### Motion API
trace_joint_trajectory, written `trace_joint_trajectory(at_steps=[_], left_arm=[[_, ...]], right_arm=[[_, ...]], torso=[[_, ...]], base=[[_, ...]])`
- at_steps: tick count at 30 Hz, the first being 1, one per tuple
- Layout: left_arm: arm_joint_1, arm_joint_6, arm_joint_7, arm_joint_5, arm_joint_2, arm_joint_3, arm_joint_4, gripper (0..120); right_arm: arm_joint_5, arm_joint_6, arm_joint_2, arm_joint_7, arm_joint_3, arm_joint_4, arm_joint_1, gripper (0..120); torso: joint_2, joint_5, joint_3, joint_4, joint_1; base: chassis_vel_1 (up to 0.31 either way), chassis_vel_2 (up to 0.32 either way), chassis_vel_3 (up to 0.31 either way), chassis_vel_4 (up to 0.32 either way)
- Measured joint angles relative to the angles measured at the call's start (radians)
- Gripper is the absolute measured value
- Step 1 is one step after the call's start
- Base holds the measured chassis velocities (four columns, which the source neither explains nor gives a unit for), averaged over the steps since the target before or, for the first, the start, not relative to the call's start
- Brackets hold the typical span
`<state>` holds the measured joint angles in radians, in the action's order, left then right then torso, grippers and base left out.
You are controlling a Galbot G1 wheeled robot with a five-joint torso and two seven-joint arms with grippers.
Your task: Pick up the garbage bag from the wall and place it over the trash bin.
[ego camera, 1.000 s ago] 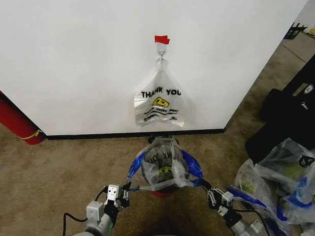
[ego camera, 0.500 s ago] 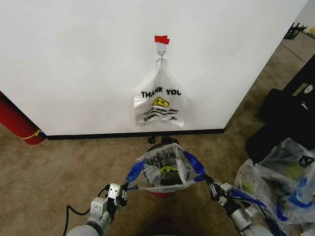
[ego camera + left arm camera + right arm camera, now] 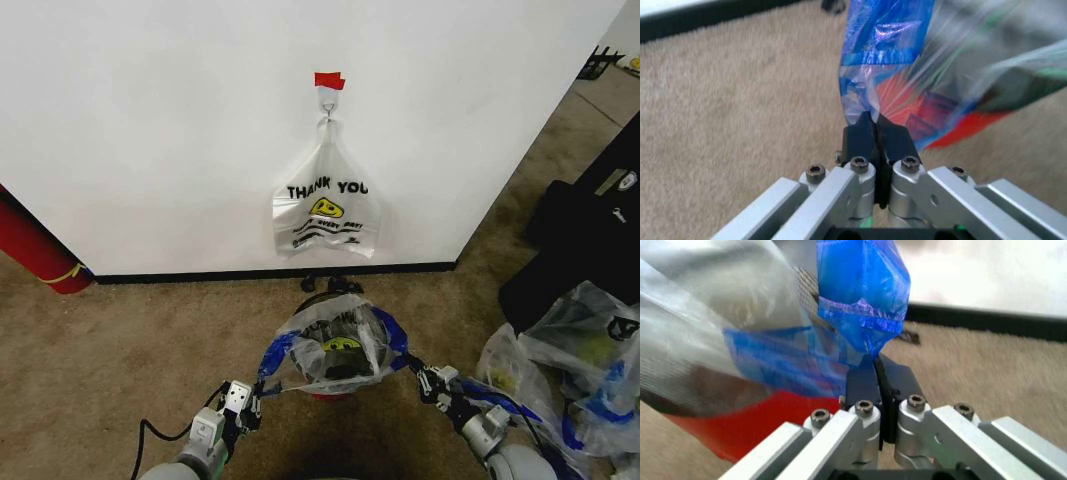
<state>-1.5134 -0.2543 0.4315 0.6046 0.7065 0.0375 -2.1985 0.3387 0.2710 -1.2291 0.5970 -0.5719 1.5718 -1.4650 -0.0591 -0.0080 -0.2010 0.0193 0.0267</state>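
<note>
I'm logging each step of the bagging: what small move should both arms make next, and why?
Probably lower both handles a little further. The left gripper and right gripper each pinch a blue handle of the garbage bag, spread over the trash bin, whose red base shows below the bag.

Indoor test area, set up like a lab or office corner rather than a home. Floor is short-pile tan carpet. Upper half of the frame: plain white partition wall with a black baseboard, ending at a corner on the right. Staged props: a small metal hook marked by a red tape strip, with a white "THANK YOU" smiley bag hanging from it. At left edge, a red cylinder against the wall. At right edge, black cases and filled clear-and-blue bags piled on the carpet.
</note>
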Motion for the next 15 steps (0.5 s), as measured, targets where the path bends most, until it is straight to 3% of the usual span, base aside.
trace_joint_trajectory(at_steps=[3,8,12,15], left_arm=[[-0.053,0.0,-0.004,0.013,-0.021,0.035,-0.077,0],[-0.122,-0.021,-0.014,0.005,-0.046,0.064,-0.13,0],[-0.143,-0.029,-0.024,-0.032,-0.059,0.056,-0.114,0],[-0.125,-0.03,-0.033,-0.077,-0.05,0.0,-0.053,0]], right_arm=[[0.03,0.023,0.011,0.096,-0.02,0.019,-0.022,0],[0.027,0.028,0.024,0.155,-0.041,0.017,-0.028,0],[0.007,0.023,0.03,0.156,-0.045,0.015,-0.024,0],[-0.028,0.006,0.032,0.141,-0.041,0.004,-0.01,0]], torso=[[0.0,0.0002,0.0,0.0001,0.0],[0.0,0.0002,0.0,0.0,0.0],[0.0,0.0001,0.0,0.0,0.0],[0.0,-0.0001,0.0,-0.0001,0.0]], base=[[0.0,0.0,0.0,0.0],[0.0,0.0,0.0,0.0],[0.0,0.0,0.0,0.0],[0.0,0.0,0.0,0.0]])
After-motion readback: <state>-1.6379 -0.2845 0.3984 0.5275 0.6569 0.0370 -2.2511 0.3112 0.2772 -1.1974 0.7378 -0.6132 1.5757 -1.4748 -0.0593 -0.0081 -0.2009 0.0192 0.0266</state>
